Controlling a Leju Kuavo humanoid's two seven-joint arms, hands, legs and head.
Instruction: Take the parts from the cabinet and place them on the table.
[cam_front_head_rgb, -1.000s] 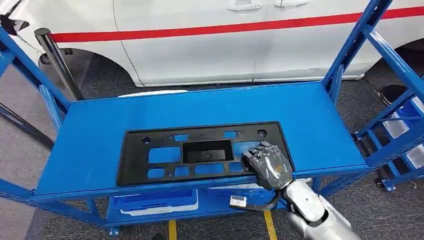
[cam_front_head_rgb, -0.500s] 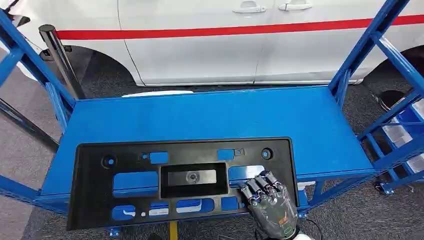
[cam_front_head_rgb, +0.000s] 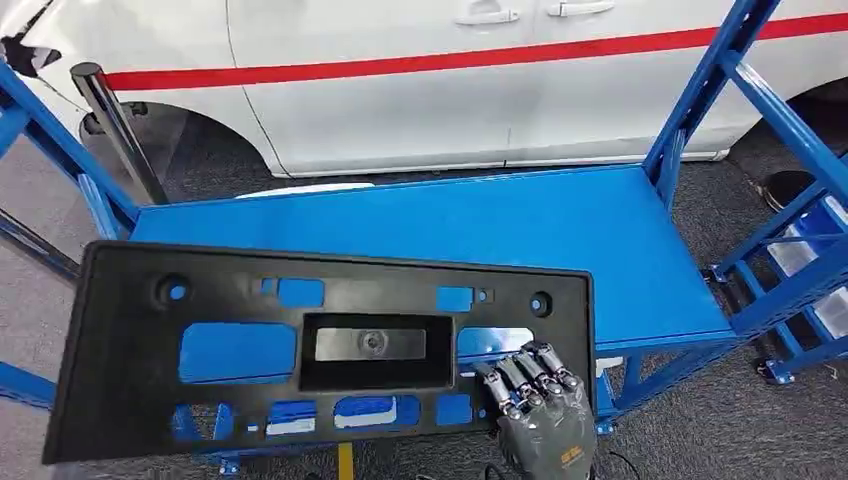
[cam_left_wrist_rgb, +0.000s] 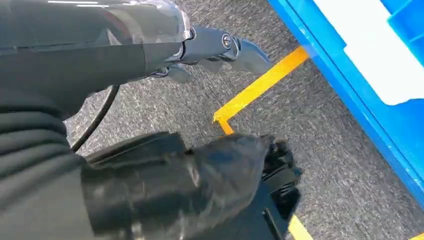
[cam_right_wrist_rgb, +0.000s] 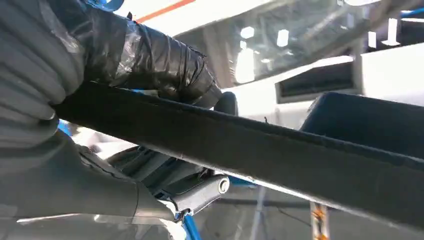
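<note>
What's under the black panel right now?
Through the cutouts of the black panel, held by the right hand, blue shelf shows, with lower-tier bins and a yellow floor line below. Its solid parts hide the rest, including the shelf's front-left edge.

The black panel (cam_front_head_rgb: 330, 350) hides the front of the blue shelf (cam_front_head_rgb: 560, 230) beneath it. The right hand (cam_front_head_rgb: 535, 410) is cut off at the lower edge of the head view, its thumb hidden under the panel. In the left wrist view, the left hand (cam_left_wrist_rgb: 235, 180) is open and empty; its grey fingers are extended over the floor.
</note>
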